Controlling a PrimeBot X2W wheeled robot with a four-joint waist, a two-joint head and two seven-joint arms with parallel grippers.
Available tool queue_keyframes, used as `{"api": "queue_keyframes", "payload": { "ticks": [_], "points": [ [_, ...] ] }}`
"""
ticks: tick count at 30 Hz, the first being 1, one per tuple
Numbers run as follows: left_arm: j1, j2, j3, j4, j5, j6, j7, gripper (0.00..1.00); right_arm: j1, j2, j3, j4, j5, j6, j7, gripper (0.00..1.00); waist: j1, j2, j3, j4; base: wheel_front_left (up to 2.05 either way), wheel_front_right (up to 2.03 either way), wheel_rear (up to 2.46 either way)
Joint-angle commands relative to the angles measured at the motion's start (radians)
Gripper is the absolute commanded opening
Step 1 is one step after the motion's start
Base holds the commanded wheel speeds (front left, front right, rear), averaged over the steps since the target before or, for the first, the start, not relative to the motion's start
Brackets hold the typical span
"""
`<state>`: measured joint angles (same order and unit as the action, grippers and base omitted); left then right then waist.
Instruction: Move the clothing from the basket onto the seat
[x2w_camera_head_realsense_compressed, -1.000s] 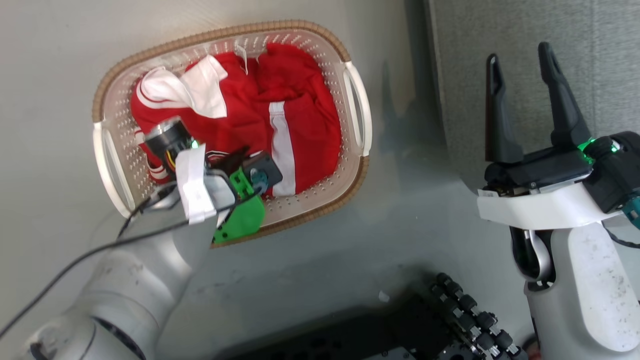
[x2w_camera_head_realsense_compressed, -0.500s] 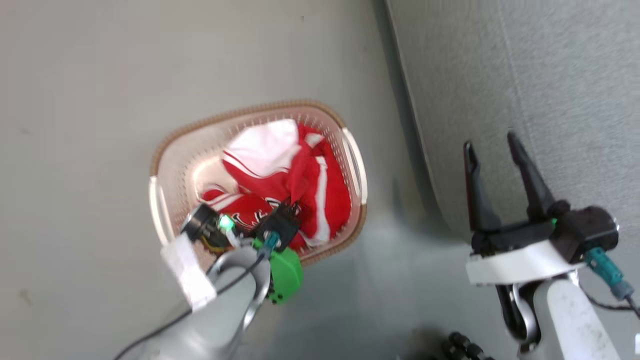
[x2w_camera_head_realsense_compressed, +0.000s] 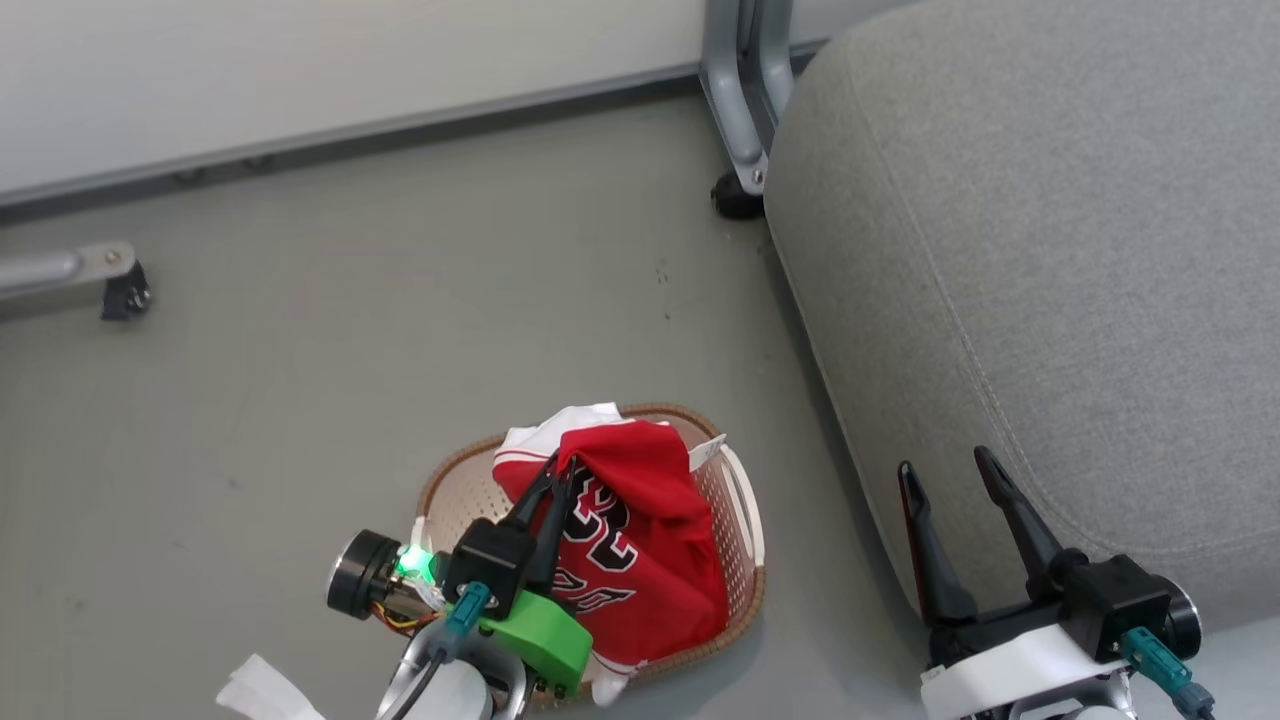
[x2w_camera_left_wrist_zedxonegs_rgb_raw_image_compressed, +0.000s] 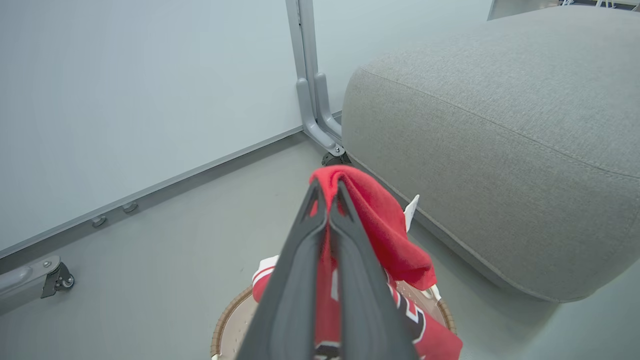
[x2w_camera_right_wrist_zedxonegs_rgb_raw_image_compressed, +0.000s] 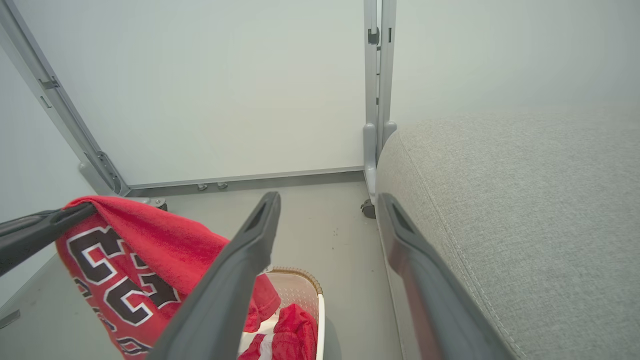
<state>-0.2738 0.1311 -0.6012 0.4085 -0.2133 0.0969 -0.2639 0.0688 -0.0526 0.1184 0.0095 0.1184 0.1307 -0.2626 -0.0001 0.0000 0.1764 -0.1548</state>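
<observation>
L fingers (x2w_camera_left_wrist_zedxonegs_rgb_raw_image_compressed: 292, 290) tight on jersey (x2w_camera_head_realsense_compressed: 650, 540), R fingers (x2w_camera_right_wrist_zedxonegs_rgb_raw_image_compressed: 235, 280) apart; grey floor (x2w_camera_head_realsense_compressed: 400, 300), white wall (x2w_camera_head_realsense_compressed: 300, 70).

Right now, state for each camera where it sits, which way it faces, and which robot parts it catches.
Head view: on the head, looking down at the floor, basket and seat; left claw shut on the jersey, right claw open.
Left wrist view: on the left wrist, facing the wall and seat; its own fingers pinch red cloth.
Right wrist view: on the right wrist, facing the wall; its own open fingers, the left claw at the left edge.
Shared: both wrist views show the frame post.
</observation>
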Motion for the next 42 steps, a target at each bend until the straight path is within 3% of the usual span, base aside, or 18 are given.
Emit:
{"api": "queue_keyframes", "payload": {
  "ticks": [1, 9, 17, 28, 39, 40, 42],
  "points": [
    [0.031, 0.006, 0.016, -0.027, 0.015, -0.004, -0.001, 0.00, 0.028, -0.004, 0.006, 0.003, 0.000, 0.000, -0.003, 1.00, 0.0001, 0.0000, -0.198, 0.042, 0.00, 0.00, 0.00],
    [0.068, 0.001, 0.099, -0.173, 0.046, -0.017, -0.001, 0.00, 0.060, -0.002, 0.034, 0.003, 0.013, 0.000, -0.003, 1.00, 0.0001, 0.0000, -0.235, 0.051, 0.00, 0.00, 0.00],
    [0.024, -0.010, 0.114, -0.244, 0.074, -0.055, -0.001, 0.00, 0.050, 0.000, 0.064, -0.011, 0.025, 0.000, -0.003, 1.00, 0.0001, 0.0000, -0.232, 0.055, 0.00, 0.00, 0.00],
    [-0.065, -0.040, 0.038, -0.232, 0.105, -0.116, -0.001, 0.00, -0.066, -0.059, 0.284, 0.010, 0.089, 0.000, -0.003, 1.00, 0.0001, 0.0000, -0.210, 0.050, 0.00, 0.00, 0.00],
    [-0.112, -0.063, -0.041, -0.258, 0.106, -0.133, 0.029, 0.00, -0.102, -0.080, 0.322, 0.162, 0.119, 0.000, -0.003, 1.00, 0.0001, 0.0000, -0.206, 0.071, 0.00, 0.00, 0.00],
    [-0.113, -0.063, -0.042, -0.256, 0.102, -0.135, 0.031, 0.00, -0.094, -0.081, 0.330, 0.179, 0.121, 0.000, -0.003, 0.93, 0.0001, 0.0000, -0.207, 0.072, 0.00, 0.00, 0.00],
    [-0.114, -0.060, -0.046, -0.253, 0.100, -0.138, 0.033, 0.00, -0.089, -0.091, 0.368, 0.205, 0.136, 0.000, -0.003, 0.00, 0.0001, 0.0000, -0.207, 0.074, 0.00, 0.00, 0.00]
  ]
}}
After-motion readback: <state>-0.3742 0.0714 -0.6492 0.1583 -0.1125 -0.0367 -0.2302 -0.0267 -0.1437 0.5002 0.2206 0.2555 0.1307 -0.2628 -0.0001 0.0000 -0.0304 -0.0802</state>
